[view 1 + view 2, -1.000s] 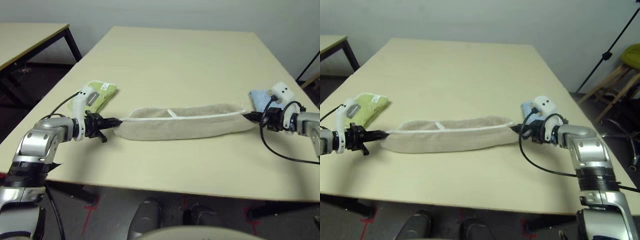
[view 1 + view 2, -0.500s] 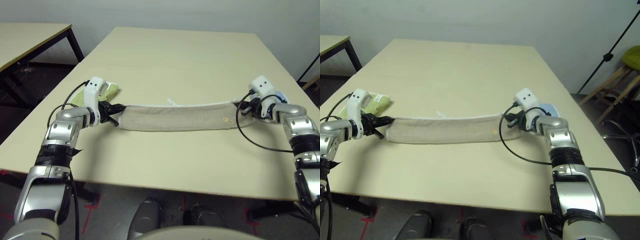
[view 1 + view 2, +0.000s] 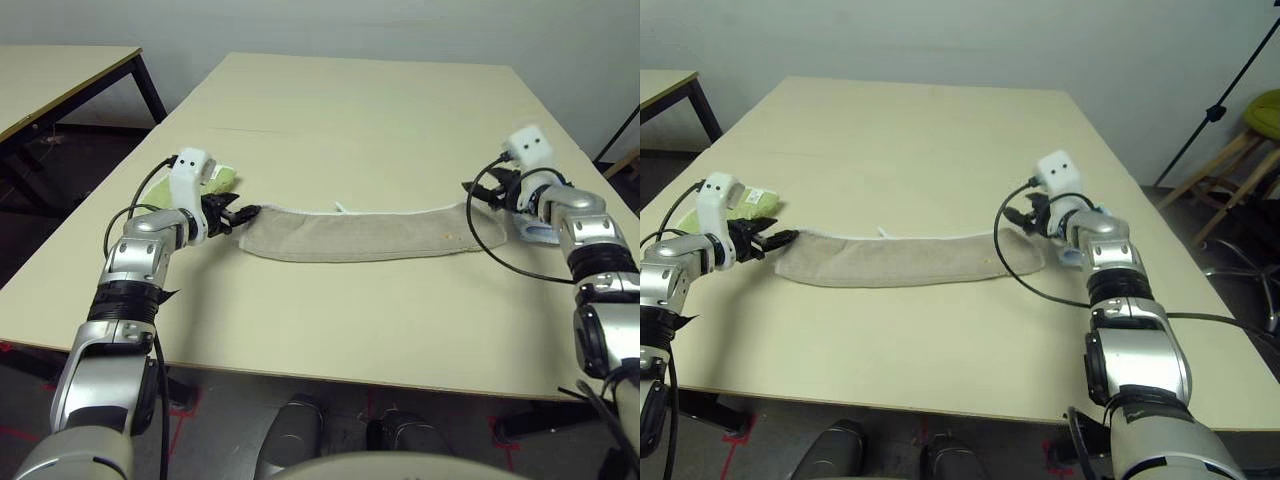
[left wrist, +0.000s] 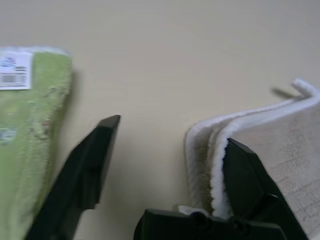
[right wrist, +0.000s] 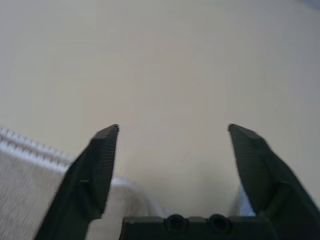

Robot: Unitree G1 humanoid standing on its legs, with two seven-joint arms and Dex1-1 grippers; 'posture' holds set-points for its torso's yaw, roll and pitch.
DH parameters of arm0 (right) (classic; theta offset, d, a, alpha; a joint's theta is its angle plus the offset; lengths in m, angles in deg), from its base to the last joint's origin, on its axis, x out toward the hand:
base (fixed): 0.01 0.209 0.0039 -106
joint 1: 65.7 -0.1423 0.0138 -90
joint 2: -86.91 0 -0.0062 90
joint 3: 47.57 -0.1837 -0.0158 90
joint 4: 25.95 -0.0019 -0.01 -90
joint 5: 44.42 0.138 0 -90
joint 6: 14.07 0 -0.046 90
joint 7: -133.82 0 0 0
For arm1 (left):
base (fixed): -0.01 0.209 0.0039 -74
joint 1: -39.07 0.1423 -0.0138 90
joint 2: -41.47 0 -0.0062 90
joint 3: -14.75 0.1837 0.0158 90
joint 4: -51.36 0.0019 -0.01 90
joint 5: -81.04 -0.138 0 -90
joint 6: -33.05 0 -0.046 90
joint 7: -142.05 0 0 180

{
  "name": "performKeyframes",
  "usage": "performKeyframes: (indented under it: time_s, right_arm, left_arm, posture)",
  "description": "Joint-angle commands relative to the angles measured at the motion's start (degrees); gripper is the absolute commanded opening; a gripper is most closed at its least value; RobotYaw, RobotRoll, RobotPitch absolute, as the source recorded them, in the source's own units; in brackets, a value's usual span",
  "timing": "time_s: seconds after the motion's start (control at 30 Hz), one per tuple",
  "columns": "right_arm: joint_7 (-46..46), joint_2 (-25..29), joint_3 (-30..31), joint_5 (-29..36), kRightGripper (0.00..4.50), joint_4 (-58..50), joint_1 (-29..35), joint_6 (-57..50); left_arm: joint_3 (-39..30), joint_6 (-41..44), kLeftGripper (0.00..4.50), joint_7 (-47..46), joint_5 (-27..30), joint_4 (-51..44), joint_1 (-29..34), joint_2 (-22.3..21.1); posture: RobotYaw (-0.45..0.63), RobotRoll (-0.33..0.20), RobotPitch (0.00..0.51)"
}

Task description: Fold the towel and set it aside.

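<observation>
The towel (image 3: 370, 232), a long beige strip folded lengthwise with white edging, lies flat across the middle of the table (image 3: 360, 110). My left gripper (image 3: 241, 213) is open at the towel's left end; in the left wrist view one of its fingers (image 4: 250, 180) rests over the towel's edge (image 4: 280, 135), the other on bare table. My right gripper (image 3: 472, 192) hovers open just above the towel's right end, and its fingers (image 5: 97, 165) hold nothing, with a towel corner (image 5: 30, 175) below them.
A lime-green folded towel (image 3: 215, 180) lies just behind my left gripper. A light blue folded towel (image 3: 530, 228) sits under my right wrist. A second table (image 3: 60, 70) stands far left, and a black stand (image 3: 1220, 110) is off to the right.
Both grippers have opened and let go of the towel's ends. The towel, pulled taut between them before, now lies slack on the table. The right gripper has lifted slightly.
</observation>
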Motion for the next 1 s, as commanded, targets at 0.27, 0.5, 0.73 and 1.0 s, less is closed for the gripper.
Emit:
performKeyframes:
  time_s: [0.27, 0.5, 0.73, 1.0]
  right_arm:
    - [2.8, -2.1, -0.5, 4.6, 4.5, -18.2, 8.2, -9.0]
    - [2.5, -3.2, 0.1, 4.9, 4.5, -23.2, 11.7, -12.2]
    - [2.9, -3.9, 0.7, 4.9, 4.5, -25.0, 12.6, -13.4]
    - [3.9, -4.9, 0.8, 6.3, 4.5, -30.5, 15.5, -16.4]
  left_arm:
    - [-3.8, -0.7, 4.44, -6.5, -0.7, -7.8, 0.4, -1.3]
    - [1.5, 4.6, 4.44, -1.5, -1.5, -9.7, 3.2, -1.7]
    - [5.8, 6.9, 4.44, 0.0, -5.0, -7.3, 3.0, -3.7]
    - [-0.6, 9.0, 4.44, -0.4, 2.0, -12.0, 1.9, 1.3]
  posture:
    - [0.19, 0.0, 0.047]
    - [0.18, 0.0, 0.045]
    - [0.18, 0.0, 0.045]
    - [0.18, 0.0, 0.048]
